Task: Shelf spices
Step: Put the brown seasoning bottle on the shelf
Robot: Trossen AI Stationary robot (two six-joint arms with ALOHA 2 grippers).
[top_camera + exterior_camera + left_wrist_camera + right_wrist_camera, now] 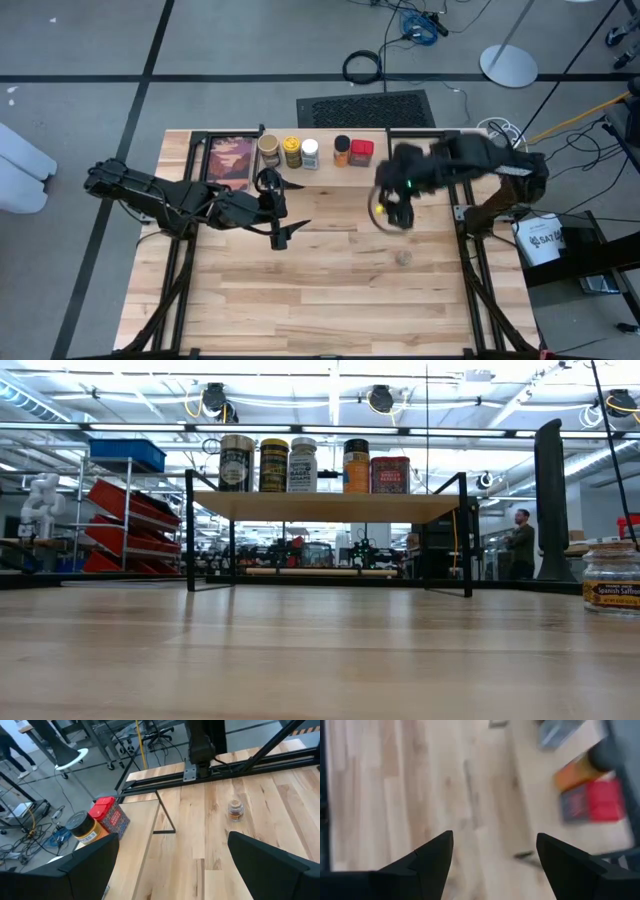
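Grey-lidded jar (611, 576) labelled, low view only

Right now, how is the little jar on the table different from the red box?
The little jar stands on the big table; the red box stands up on the shelf. The jar is round and alone; the box is squarish, beside other spices. Both stand upright, and neither is held.

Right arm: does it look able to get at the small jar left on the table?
Probably yes. The small jar stands alone on the bare table, just in front of the right hand, which is open and empty. Nothing lies between them; the shelf and the left hand are off to the side.
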